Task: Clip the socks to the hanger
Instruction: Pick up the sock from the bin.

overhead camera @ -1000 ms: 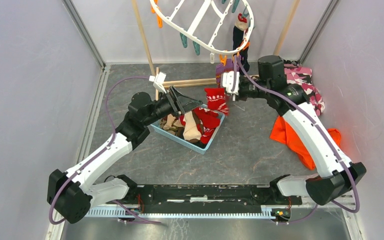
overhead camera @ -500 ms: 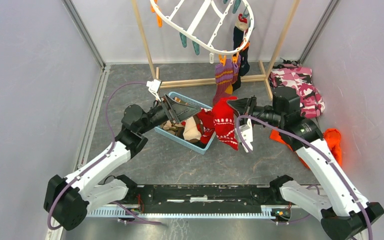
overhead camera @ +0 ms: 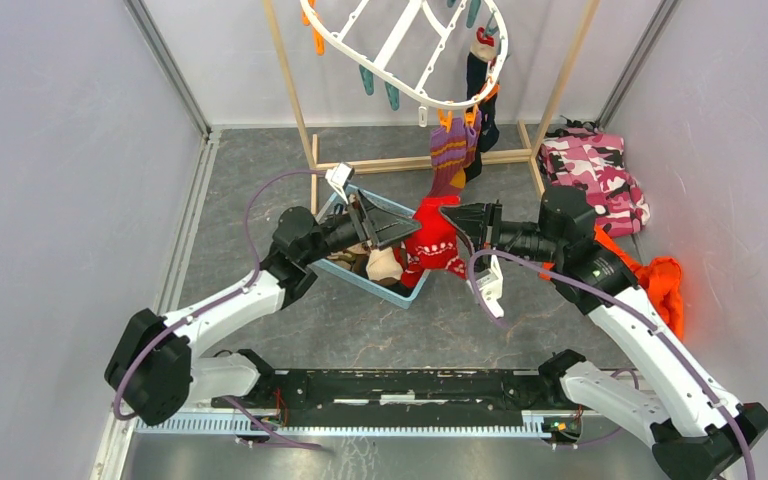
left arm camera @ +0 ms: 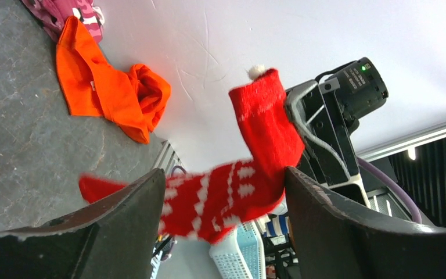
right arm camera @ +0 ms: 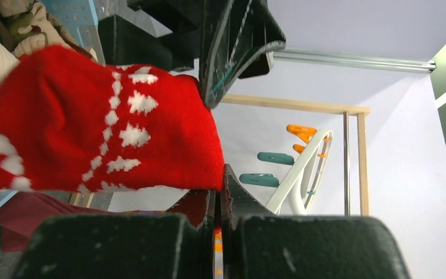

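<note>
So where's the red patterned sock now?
Top view, centre: the red sock hangs from the right gripper above the blue basket, just right of the left gripper.

Red sock (right arm camera: 93,128): knitted cloth, matt, fuzzy.
Hanger (overhead camera: 396,40): smooth white plastic, slightly glossy.
Rack pole (overhead camera: 287,70): bare light wood.
Basket (overhead camera: 400,292): pale blue plastic, probably perforated.
Table (overhead camera: 440,330): grey, stone-like mottled finish, matt.
Left gripper fingers (left arm camera: 122,226): black, matt, scuffed.

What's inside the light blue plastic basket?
A beige fabric sock and brownish socks show; the jaws of the left arm and the red white-patterned sock cover the rest.
</note>
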Controlling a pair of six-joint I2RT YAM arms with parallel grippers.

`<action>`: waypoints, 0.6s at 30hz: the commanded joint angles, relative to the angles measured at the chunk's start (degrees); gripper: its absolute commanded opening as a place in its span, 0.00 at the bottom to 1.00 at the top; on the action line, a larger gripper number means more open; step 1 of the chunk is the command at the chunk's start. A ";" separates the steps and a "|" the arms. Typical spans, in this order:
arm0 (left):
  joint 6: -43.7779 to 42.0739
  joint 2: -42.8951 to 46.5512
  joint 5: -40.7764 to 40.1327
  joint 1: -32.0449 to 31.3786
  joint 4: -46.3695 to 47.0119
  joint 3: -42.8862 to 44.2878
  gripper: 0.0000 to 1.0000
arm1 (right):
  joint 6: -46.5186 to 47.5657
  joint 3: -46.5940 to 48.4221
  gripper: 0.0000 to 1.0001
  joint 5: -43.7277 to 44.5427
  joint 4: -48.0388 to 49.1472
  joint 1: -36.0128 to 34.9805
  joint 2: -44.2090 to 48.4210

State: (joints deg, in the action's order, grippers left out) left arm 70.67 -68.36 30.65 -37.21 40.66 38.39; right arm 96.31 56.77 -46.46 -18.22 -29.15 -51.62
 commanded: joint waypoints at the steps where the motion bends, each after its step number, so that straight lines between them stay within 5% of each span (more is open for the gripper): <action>1: 3.00 -2.33 2.09 -0.49 6.23 4.43 0.74 | 1.42 -1.08 0.00 -0.75 2.26 -1.24 0.95; 4: 3.77 -4.06 3.34 -0.50 8.22 5.28 0.56 | 1.37 -1.58 0.00 -0.33 2.19 -1.78 1.07; 7: 4.92 -5.26 4.73 -0.49 12.08 5.04 0.21 | 0.74 -2.06 0.00 0.24 2.04 -1.94 1.15; 9: 5.09 -5.82 6.04 -0.49 13.80 5.24 0.06 | -0.51 -2.26 0.00 0.70 2.08 -1.98 1.19; 13: 1.82 -5.28 7.12 -0.49 14.43 4.98 0.02 | -3.78 -2.88 0.05 1.89 2.45 -1.90 1.83; 18: -15.14 -0.81 4.89 -0.41 4.38 4.98 0.02 | -8.83 -4.82 0.26 3.79 2.32 -1.96 3.82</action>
State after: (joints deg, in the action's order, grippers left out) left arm 69.58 -73.54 35.66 -37.47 49.34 41.41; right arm 92.75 53.23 -44.56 -17.23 -30.76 -49.82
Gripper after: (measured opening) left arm 0.043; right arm 0.194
